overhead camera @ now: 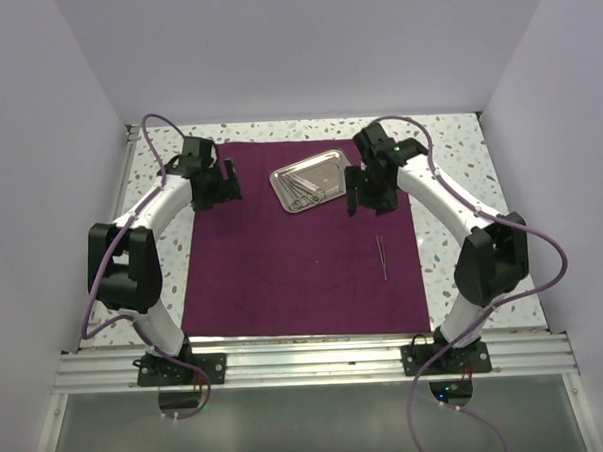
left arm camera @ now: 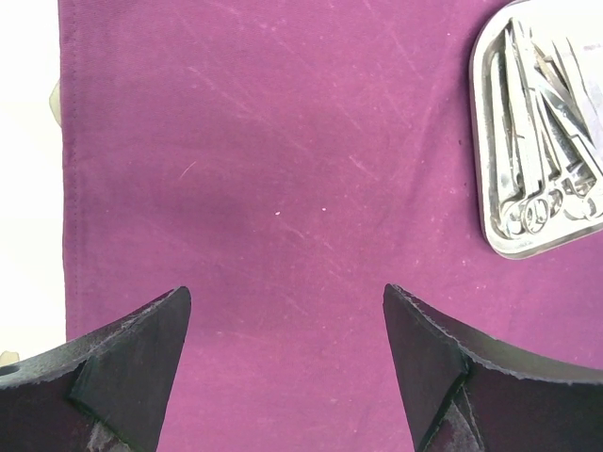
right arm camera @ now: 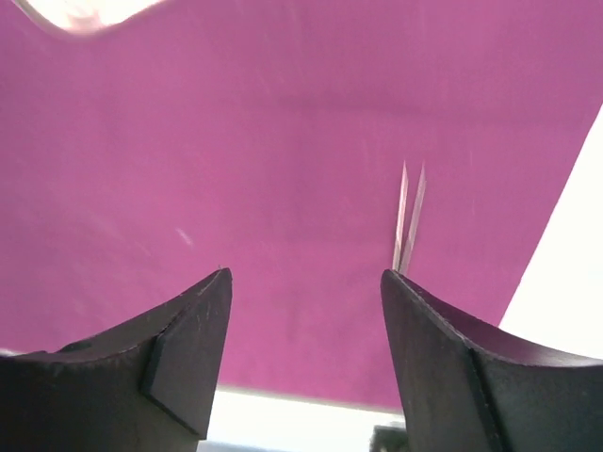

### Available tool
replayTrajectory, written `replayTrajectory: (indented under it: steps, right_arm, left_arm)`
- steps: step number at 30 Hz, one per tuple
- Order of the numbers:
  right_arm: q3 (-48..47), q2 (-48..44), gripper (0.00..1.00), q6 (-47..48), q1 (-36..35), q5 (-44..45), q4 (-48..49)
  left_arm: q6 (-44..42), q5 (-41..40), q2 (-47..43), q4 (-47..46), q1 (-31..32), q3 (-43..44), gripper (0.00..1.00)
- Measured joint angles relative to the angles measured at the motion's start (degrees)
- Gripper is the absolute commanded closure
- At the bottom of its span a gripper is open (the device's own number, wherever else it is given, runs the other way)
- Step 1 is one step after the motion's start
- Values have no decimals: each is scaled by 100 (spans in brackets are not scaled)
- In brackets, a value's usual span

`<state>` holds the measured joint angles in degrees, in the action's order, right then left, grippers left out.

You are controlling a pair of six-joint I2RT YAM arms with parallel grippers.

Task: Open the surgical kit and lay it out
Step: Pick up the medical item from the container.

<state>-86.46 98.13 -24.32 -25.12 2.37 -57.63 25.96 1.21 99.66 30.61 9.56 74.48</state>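
The maroon cloth wrap (overhead camera: 283,257) lies spread flat on the table. The small steel tray (overhead camera: 282,177) sits on its far middle and holds scissors and forceps (overhead camera: 307,194). In the left wrist view the tray (left arm camera: 482,141) and its instruments (left arm camera: 542,122) are at the upper right. Thin tweezers (overhead camera: 383,256) lie alone on the cloth's right part, and they also show in the right wrist view (right arm camera: 408,218). My left gripper (overhead camera: 225,182) (left arm camera: 287,294) hovers open over bare cloth, left of the tray. My right gripper (overhead camera: 366,197) (right arm camera: 306,275) is open and empty, right of the tray and beyond the tweezers.
The speckled table surface (overhead camera: 455,179) shows round the cloth. White walls enclose three sides. An aluminium rail (overhead camera: 317,360) runs along the near edge, where both arm bases are bolted.
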Motion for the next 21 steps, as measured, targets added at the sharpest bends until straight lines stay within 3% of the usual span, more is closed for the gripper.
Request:
replayTrajectory:
  steps: [8, 15, 21]
  right_arm:
    - [-2549, 1899, 58, 177, 103, 267, -109]
    - [-4234, 3694, 59, 208, 256, 542, -280]
    - [-4916, 4363, 60, 254, 275, 638, -376]
  left_arm:
    - [-7, -140, -33, 44, 0, 0, 13]
    - [-17, -282, -212, 85, 0, -2, 13]
    - [-26, -328, -260, 83, 0, -7, 13]
